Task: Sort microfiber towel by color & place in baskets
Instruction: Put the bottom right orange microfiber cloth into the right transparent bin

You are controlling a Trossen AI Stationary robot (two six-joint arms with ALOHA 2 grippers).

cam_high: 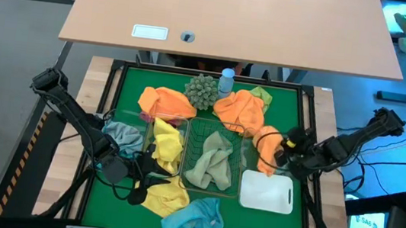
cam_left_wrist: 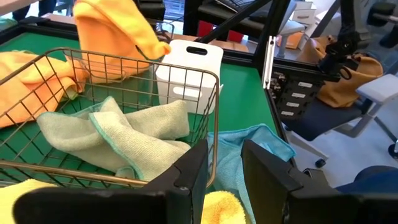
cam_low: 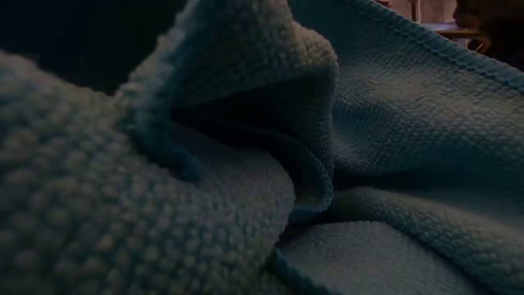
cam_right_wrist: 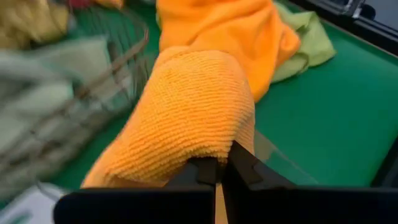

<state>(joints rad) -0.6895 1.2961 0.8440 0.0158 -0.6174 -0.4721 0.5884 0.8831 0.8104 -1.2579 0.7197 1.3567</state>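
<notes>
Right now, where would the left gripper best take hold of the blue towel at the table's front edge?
Probably the raised fold on top of the blue towel, from straight above: it lies crumpled in a loose heap on the mat with flat edges. The left gripper, open, is close beside it.

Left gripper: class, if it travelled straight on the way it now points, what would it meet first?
Probably the near rim of the wire-mesh basket, which stands right ahead of the open left gripper; the pale green towels lie inside it. Depth is uncertain.
</notes>
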